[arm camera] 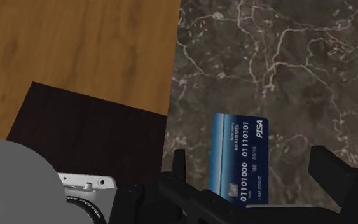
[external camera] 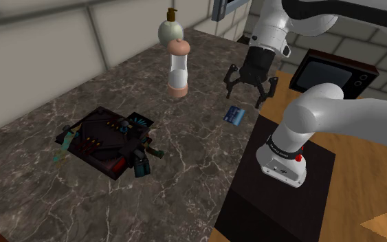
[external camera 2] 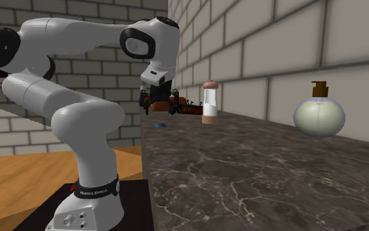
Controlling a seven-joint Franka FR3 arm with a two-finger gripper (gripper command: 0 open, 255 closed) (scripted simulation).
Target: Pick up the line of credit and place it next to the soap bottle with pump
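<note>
Spread wide and empty, the gripper (external camera: 245, 95) hangs over the blue credit card (arm camera: 241, 159), hiding the card's near end.

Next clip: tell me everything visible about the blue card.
The blue card is a thin rectangle with a blue gradient face, white digits 01101000 01110101 and a white PISA logo. It lies flat on the dark marbled counter, near its edge by the stand. The open tool hangs above it, touching nothing.
</note>
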